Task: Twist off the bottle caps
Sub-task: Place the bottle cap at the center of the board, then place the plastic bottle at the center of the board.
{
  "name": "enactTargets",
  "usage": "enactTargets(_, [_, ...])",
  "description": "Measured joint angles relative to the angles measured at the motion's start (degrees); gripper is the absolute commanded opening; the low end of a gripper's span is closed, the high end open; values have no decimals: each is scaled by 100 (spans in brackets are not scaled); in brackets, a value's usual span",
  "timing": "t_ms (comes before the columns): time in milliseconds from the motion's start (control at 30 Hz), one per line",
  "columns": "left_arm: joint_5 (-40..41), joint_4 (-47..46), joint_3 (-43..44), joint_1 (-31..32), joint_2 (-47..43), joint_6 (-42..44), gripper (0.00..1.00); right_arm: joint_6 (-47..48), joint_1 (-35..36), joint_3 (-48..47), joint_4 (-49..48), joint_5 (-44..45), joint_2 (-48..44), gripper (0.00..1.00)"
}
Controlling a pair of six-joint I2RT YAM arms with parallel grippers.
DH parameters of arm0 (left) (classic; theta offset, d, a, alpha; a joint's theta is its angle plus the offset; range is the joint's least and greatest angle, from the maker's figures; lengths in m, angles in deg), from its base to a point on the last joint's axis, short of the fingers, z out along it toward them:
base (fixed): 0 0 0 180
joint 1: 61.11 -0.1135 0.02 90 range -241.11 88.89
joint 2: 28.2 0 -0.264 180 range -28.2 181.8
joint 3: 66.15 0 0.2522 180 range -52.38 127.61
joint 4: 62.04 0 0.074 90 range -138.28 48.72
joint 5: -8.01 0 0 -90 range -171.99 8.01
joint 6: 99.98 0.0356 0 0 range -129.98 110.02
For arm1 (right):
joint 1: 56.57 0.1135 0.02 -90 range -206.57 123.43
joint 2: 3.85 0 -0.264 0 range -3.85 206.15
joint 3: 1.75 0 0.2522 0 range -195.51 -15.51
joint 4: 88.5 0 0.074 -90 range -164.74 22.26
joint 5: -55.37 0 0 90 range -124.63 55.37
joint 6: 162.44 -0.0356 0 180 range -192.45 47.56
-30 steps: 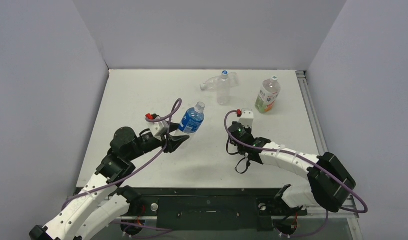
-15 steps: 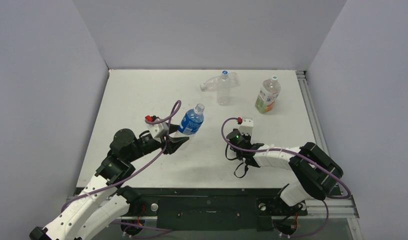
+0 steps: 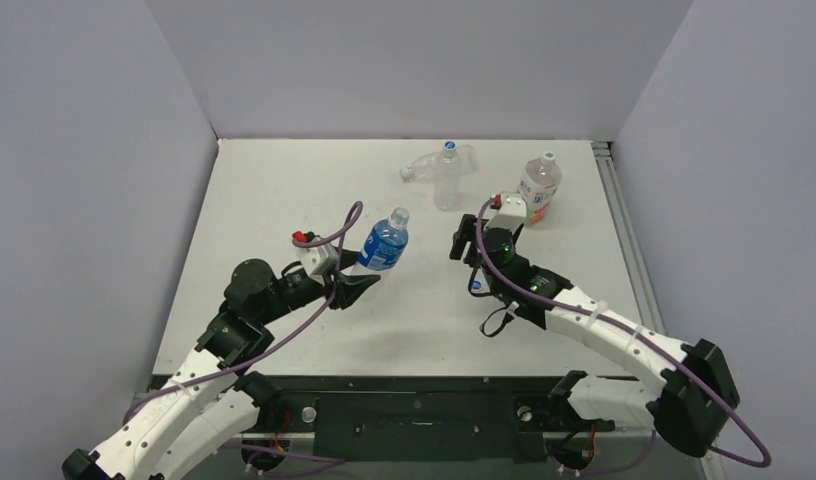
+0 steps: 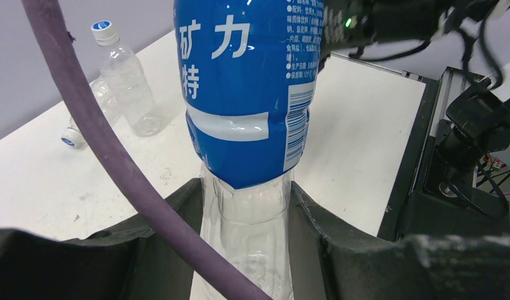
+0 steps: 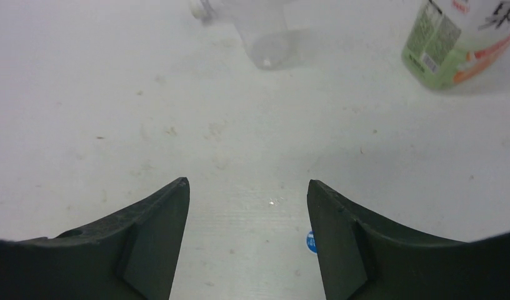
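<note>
Presently left claw (image 4: 246, 187) grips the blue-labelled bottle (image 4: 240, 94) low, right claw (image 5: 247, 182) wide and empty above a loose blue cap (image 5: 310, 241); best lift straight, not nudging it.

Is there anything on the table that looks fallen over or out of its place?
Yes. One plain bottle lies on its side near the far end, beside the upright plain bottle. Also, what looks like a small blue cap lies loose on the table, off any bottle.
</note>
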Motion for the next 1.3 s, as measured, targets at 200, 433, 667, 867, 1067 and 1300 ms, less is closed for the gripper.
enactTargets(200, [2,-181,-105,-13,9,-122,0,496,-24,-839,140,-1534,-1084,78])
enactTargets(433, [0,-313,-201,-35,9,-162,0,393,151,-1473,-651,-3580,-1235,81])
enactTargets(667, [-2,-365,-219,-37,31,-168,0,472,691,-2020,-728,-4063,-551,77])
enactTargets(867, [0,-376,-219,-37,42,-175,0,525,887,-2111,-734,-4089,-245,49])
enactTargets(1067, [-22,-398,-219,-42,35,-214,64,643,905,-2194,-634,-3853,-205,0])
enactTargets(1300, [302,149,24,-57,308,-479,97,1060,951,-2680,-140,-3410,179,0])
